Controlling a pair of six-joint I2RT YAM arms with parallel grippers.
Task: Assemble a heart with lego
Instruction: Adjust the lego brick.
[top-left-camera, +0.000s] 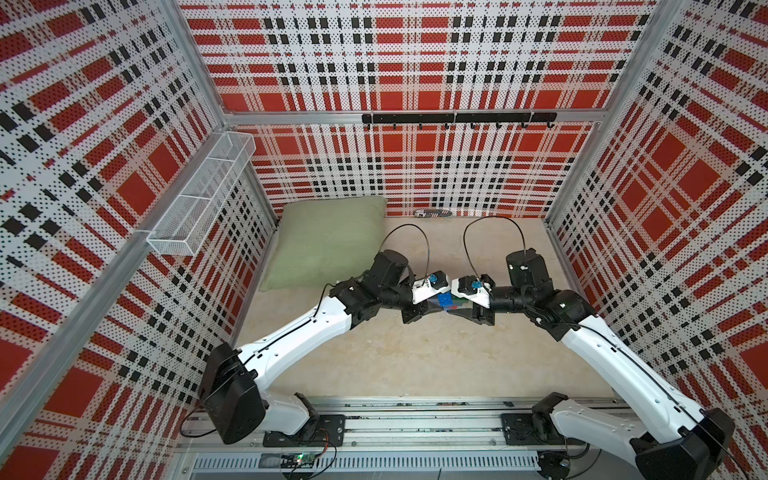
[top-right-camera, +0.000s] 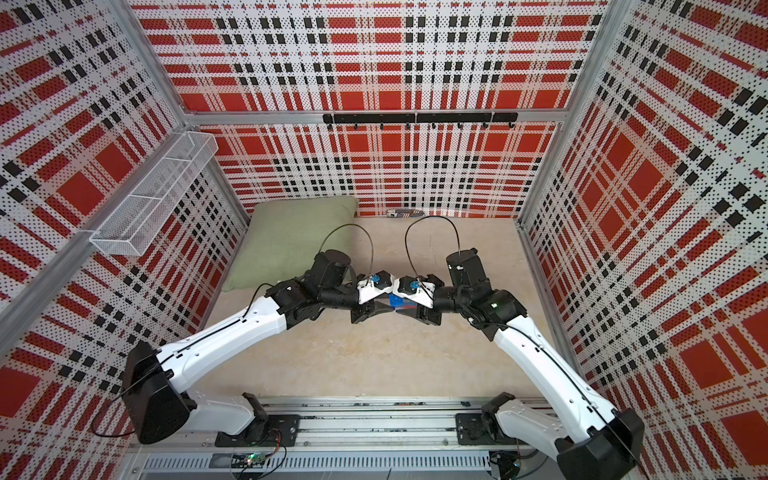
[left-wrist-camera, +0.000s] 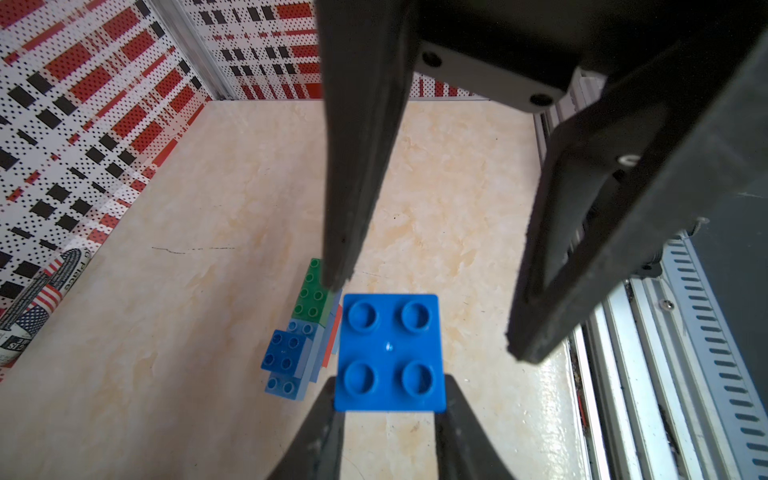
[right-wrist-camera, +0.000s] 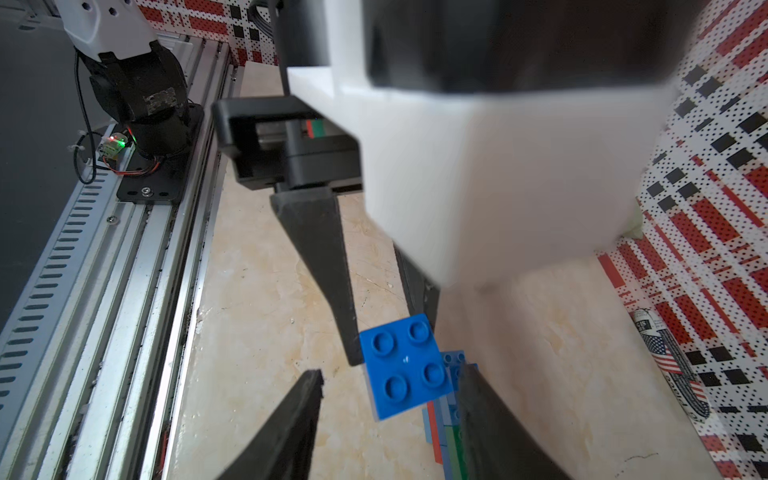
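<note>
My left gripper (left-wrist-camera: 390, 384) is shut on a dark blue four-stud lego brick (left-wrist-camera: 390, 353), holding it by two opposite sides above the table. The heart (left-wrist-camera: 300, 332), a stepped cluster of green, light blue, dark blue and red bricks, lies on the table just beyond and below the brick. My right gripper (right-wrist-camera: 390, 374) faces the left one and is open. The held brick (right-wrist-camera: 405, 365) sits between its fingers, close to one finger (right-wrist-camera: 478, 399) and apart from the other. In both top views the two grippers meet over the bricks (top-left-camera: 446, 301) (top-right-camera: 397, 301), which they mostly hide.
A green pillow (top-left-camera: 328, 241) lies at the back left of the table. A flag-printed can (left-wrist-camera: 37, 307) lies against the back wall. A white wire basket (top-left-camera: 199, 195) hangs on the left wall. The metal rail (top-left-camera: 395, 419) runs along the front edge.
</note>
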